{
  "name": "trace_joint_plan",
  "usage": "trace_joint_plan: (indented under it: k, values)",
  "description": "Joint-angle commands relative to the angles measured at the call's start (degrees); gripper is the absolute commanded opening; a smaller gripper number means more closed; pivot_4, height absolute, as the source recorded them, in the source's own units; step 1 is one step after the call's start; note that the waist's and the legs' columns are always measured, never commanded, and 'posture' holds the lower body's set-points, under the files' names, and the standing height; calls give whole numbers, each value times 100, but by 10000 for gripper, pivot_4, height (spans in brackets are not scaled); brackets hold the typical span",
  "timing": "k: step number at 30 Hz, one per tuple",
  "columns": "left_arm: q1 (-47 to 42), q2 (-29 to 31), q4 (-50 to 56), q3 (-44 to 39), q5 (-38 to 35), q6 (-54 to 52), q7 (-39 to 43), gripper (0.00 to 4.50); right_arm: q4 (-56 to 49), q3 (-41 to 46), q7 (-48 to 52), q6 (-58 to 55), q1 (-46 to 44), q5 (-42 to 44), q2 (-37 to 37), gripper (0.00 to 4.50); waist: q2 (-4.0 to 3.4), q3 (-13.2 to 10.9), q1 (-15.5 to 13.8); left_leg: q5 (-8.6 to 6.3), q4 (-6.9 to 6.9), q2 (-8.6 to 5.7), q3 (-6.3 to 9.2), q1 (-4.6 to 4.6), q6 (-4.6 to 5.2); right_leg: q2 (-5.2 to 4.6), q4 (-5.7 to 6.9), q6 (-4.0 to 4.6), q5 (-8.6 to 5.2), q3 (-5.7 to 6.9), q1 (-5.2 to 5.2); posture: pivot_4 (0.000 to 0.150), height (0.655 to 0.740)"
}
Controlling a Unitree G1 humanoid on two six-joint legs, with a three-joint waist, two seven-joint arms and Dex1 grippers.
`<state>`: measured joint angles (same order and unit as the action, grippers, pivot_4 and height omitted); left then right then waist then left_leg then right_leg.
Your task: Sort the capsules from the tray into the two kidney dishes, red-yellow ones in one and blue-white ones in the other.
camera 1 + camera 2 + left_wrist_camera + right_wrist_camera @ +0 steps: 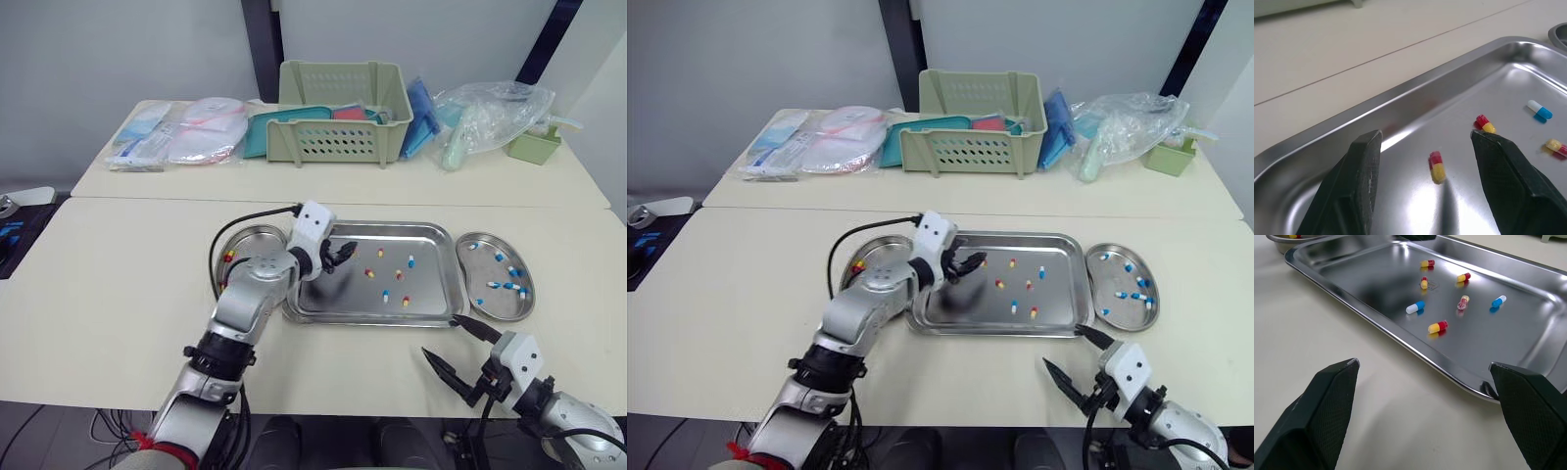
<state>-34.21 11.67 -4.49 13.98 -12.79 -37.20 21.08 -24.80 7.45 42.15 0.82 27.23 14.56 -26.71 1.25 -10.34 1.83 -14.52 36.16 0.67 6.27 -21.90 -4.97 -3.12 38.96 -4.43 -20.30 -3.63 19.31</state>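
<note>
A steel tray [392,226] lies mid-table with several loose capsules, both red-yellow [369,273] and blue-white [410,260]. The left kidney dish [250,245] holds red-yellow capsules; the right kidney dish [480,269] holds several blue-white ones. My left gripper [345,256] hangs open just above the tray's left part. In the left wrist view a red-yellow capsule [1437,166] lies on the tray floor between its fingers [1364,166], untouched. My right gripper [441,335] is open over bare table, in front of the tray's near right corner [1484,389].
A second table behind carries a green basket [341,113], plastic-wrapped packs [181,132], a clear bag [490,113] and a small green box [534,147]. A black cable [245,220] loops from my left arm over the left dish. Bare tabletop spreads left of the dishes.
</note>
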Motion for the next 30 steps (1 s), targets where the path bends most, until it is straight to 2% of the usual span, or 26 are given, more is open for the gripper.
trace_joint_plan:
  k: [1,12,16,22,27,30]
  values:
    - [-223,-102,-266,93,195,113,129,29547,-78,4,-45,193,52,-11,-9,45000,-1,0,-1,0,0,0,0,0,0,0,0,0,0,1,0,1500,7400]
    - [-359,-274,-959,235,577,175,442,29547,-144,38,-143,193,95,109,9,45000,-1,1,-15,0,0,0,0,0,-1,-1,0,0,0,1,0,1500,7400]
    - [-335,-295,-1048,242,647,165,546,20832,-242,46,-191,86,70,160,2,45000,-3,2,-15,1,0,0,0,0,-1,0,0,0,0,1,-1,1500,7400]
    - [-304,-317,-1070,215,740,183,621,1043,-326,61,-233,-14,75,195,-31,45000,-4,3,-15,1,1,0,0,1,-1,-1,0,0,0,1,-1,1500,7400]
    - [-253,-288,-823,179,697,210,775,231,-355,53,-247,-25,92,163,-54,45000,-5,3,-13,0,1,0,0,1,0,-1,0,0,0,1,-2,1500,7400]
    - [-179,25,112,-29,459,-100,1049,231,-354,43,-220,62,99,89,-95,45000,-4,2,3,1,1,0,0,0,-1,0,1,0,0,0,-1,1500,7400]
